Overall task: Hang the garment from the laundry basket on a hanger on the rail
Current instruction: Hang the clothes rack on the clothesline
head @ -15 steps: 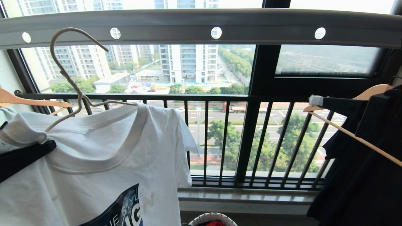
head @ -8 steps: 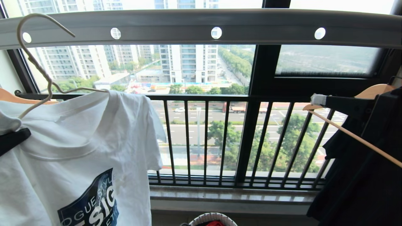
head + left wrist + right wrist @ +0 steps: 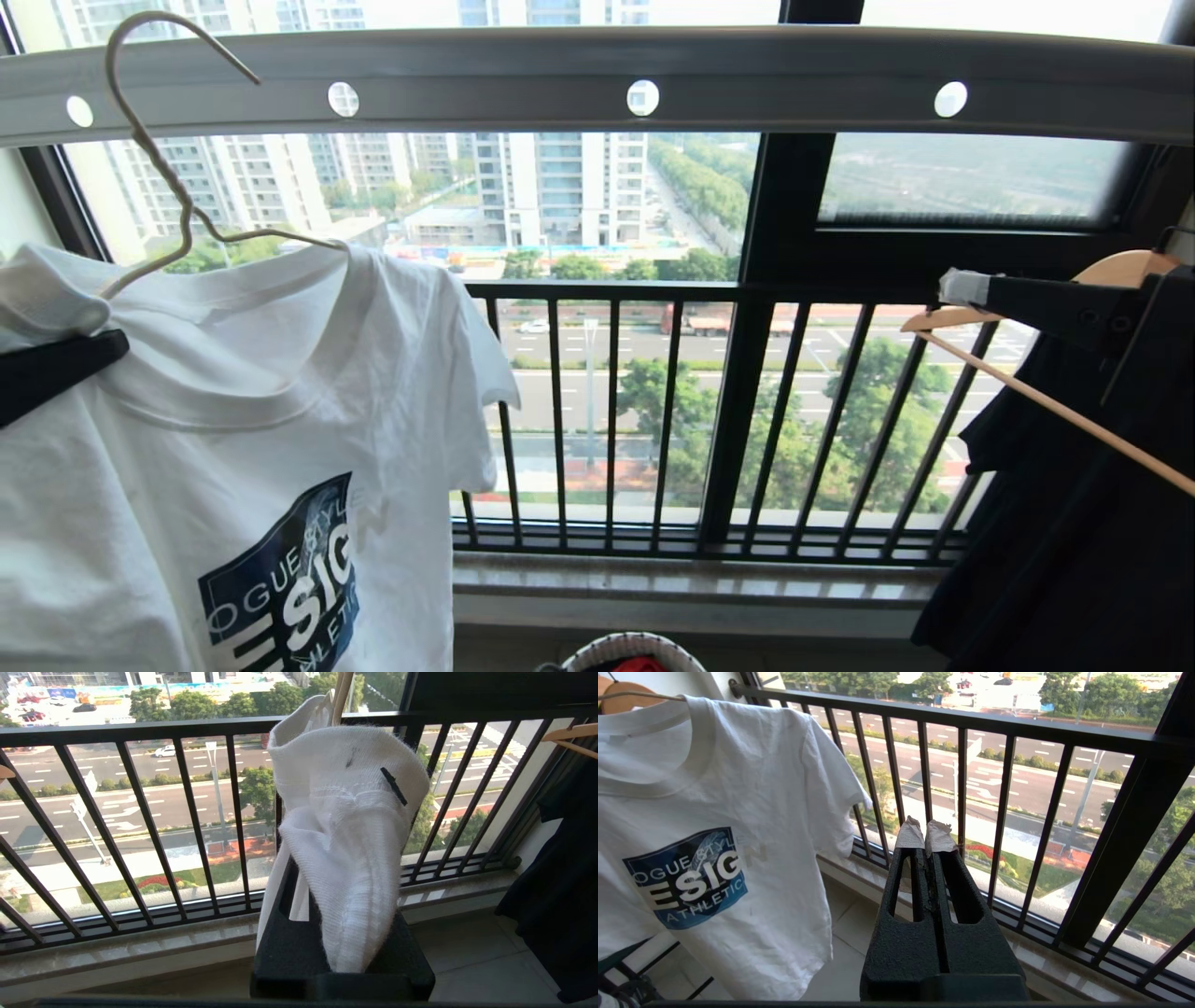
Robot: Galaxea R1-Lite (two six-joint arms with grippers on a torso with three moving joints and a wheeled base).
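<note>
Left gripper (image 3: 89, 341) at left edge, clamped on T-shirt (image 3: 243, 448) shoulder; shirt on hanger (image 3: 168, 168), hook at rail (image 3: 597, 79), upper left. Right gripper (image 3: 924, 833) closed, empty, at right.

Bright hazy daylight floods in behind the rail (image 3: 597, 79), which bows with lens distortion; the dark foreground sits backlit, sharp.

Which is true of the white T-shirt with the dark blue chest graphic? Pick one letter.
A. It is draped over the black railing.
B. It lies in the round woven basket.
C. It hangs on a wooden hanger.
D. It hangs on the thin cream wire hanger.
D: the white T-shirt hangs from the cream wire hanger, whose shoulder wires run into its collar.
</note>
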